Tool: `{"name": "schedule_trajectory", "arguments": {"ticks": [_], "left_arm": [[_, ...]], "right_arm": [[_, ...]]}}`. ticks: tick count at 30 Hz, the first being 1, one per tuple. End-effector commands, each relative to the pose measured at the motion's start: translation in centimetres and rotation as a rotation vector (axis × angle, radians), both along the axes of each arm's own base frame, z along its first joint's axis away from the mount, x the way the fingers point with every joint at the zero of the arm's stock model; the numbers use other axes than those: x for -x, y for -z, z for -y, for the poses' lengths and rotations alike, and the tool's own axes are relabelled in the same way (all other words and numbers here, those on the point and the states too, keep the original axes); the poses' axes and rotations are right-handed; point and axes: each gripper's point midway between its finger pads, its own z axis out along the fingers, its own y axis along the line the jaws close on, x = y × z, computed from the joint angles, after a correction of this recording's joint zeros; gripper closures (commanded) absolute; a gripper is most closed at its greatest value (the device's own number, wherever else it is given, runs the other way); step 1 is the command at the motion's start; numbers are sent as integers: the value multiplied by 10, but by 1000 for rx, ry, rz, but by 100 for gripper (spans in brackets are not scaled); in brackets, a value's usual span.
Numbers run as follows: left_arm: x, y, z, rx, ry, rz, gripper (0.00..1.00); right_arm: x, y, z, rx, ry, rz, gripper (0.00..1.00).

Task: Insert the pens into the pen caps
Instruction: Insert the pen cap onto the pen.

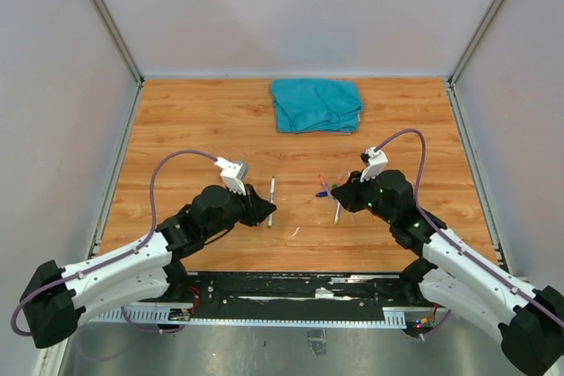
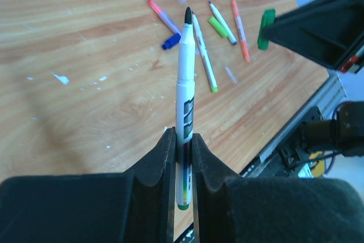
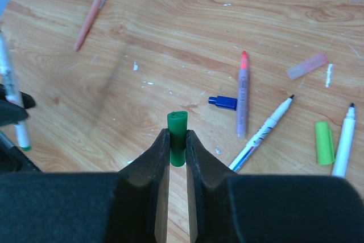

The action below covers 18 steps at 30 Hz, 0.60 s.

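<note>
From above, the left end effector (image 1: 263, 210) holds a white pen (image 1: 270, 195) mid-tabletop (image 1: 176, 121), toward the near edge. The right end effector (image 1: 342, 193) hangs over loose pens (image 1: 337, 210) nearer the right edge.

Left wrist: the fingers pinch the pen near its tail, black tip free.

Right wrist: the fingers clamp a green cap (image 3: 177, 122).

Gripped so far back, the pen may pivot on contact, and the shallowly pinched cap could pop loose.
</note>
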Motion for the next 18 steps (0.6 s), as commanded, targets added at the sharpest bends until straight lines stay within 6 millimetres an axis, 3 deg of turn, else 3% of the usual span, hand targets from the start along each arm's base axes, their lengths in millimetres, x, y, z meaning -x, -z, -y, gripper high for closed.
{"name": "schedule_trajectory", "arguments": {"ticks": [1, 6, 10, 18], "left_arm": [[11, -16, 26, 104, 69, 58, 99], [23, -12, 45, 101, 128, 90, 99], [38, -20, 59, 156, 192, 144, 100], [52, -18, 76, 181, 283, 160, 99]], "right_arm": [[4, -24, -18, -119, -85, 62, 99], [11, -46, -32, -301, -121, 100, 99], [14, -62, -40, -443, -135, 118, 99], [15, -87, -51, -566, -178, 138, 99]]}}
